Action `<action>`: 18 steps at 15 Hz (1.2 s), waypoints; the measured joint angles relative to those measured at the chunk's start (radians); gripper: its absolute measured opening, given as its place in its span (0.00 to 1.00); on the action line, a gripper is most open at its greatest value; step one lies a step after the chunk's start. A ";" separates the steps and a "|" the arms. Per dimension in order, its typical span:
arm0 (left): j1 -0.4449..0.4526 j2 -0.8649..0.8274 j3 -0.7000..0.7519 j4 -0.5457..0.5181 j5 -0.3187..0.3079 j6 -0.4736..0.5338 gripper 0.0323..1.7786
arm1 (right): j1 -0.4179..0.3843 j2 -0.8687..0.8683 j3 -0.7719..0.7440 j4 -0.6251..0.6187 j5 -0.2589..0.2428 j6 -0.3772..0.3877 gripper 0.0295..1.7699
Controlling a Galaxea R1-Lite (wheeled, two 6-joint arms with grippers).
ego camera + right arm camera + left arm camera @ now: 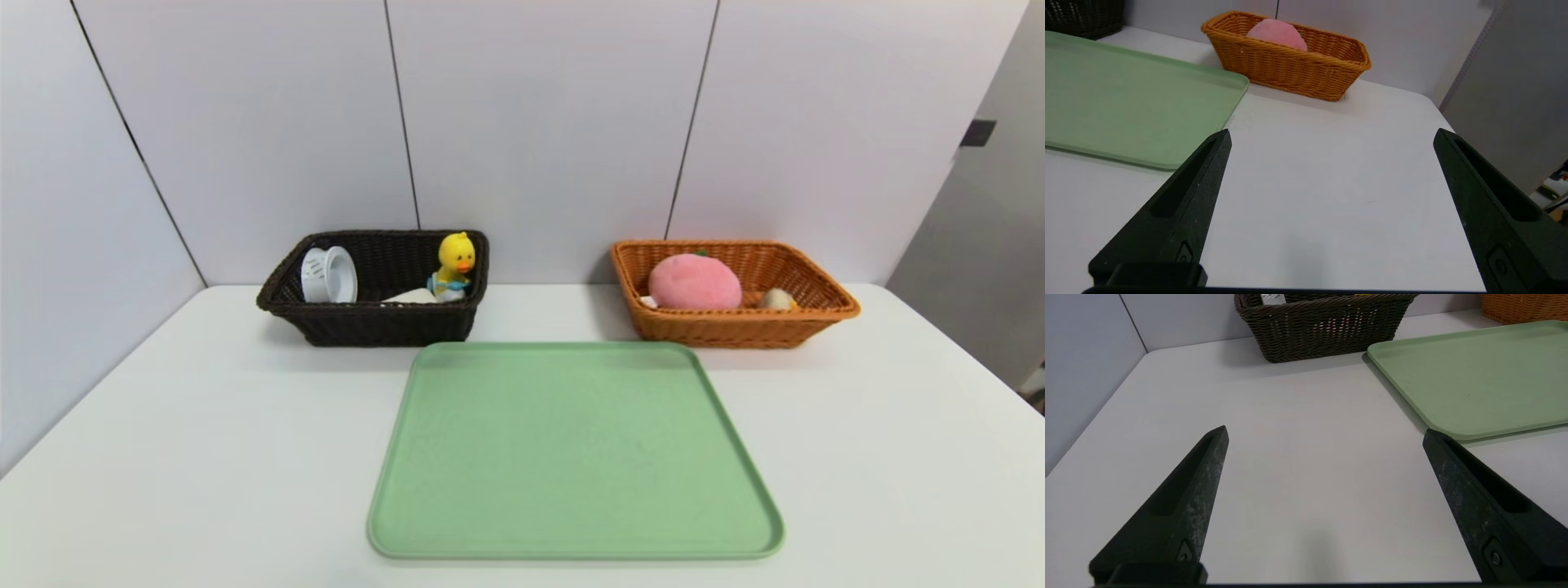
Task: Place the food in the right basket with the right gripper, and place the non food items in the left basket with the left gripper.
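The left gripper (1325, 435) is seen spread wide and empty over the bare near-left part of the white table (204, 425); the right gripper (1331, 136) is likewise wide and empty at the near right. Between them the smooth green tray (571, 457) is left bare. The sorting is judged finished: a yellow rubber duck (454, 263) and a ribbed white plastic cup (329, 274) are lying in the dark woven basket (375, 322) far left, and a soft pink plush peach (694, 282), probably light and easily squeezed at its middle, is resting with a small pale item (776, 299) in the stiff orange wicker basket (735, 327) far right.
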 joint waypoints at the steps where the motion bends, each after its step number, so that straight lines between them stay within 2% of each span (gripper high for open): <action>1: 0.000 -0.005 0.004 0.000 0.004 -0.001 0.95 | 0.000 0.000 0.018 -0.031 0.002 0.005 0.97; 4: 0.000 -0.024 0.008 0.006 0.028 -0.002 0.95 | 0.000 0.000 0.036 0.087 -0.005 0.044 0.97; 6: 0.000 -0.031 0.013 0.018 0.074 -0.008 0.95 | 0.000 0.000 0.037 0.098 -0.006 0.085 0.97; 8: 0.000 -0.033 0.015 0.020 0.079 -0.034 0.95 | 0.000 0.000 0.037 0.099 -0.006 0.120 0.97; 18: 0.000 -0.035 0.015 0.015 0.089 -0.236 0.95 | 0.000 0.000 0.038 0.102 -0.006 0.123 0.97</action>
